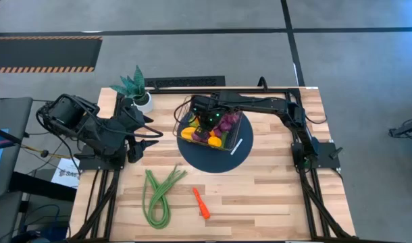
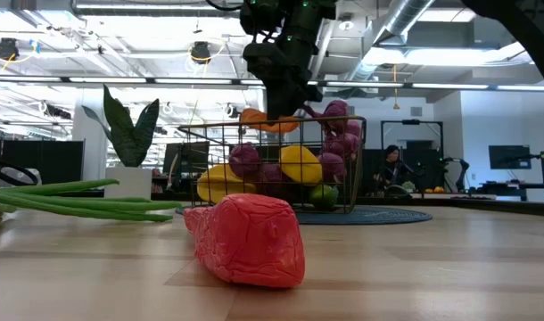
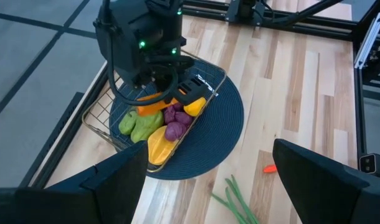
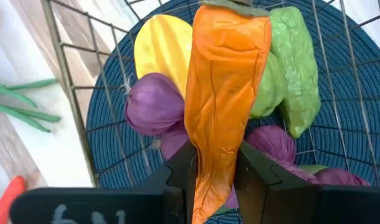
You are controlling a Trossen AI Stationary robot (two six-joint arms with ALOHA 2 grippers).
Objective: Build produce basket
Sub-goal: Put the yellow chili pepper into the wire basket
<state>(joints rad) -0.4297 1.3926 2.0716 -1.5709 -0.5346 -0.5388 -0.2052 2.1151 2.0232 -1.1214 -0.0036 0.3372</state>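
Your table (image 1: 273,182) carries a blue mat (image 1: 238,158) with the basket (image 1: 184,116) on it, partly filled with produce. Your right end effector (image 4: 213,163) grips an orange pepper (image 4: 224,93) above the basket. Your left end effector (image 1: 154,134) waits open beside the plant (image 1: 133,86). Beans (image 1: 160,192) and a red pepper (image 1: 201,203) lie on the table.

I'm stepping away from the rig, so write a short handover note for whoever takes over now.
Right gripper: shut on the orange pepper, held over the basket.
Left gripper: open, waiting near the potted plant.
Done: yellow, purple and green produce already lies in the basket on the blue mat.
Left: release the pepper, then fetch the green beans and red pepper from the table.
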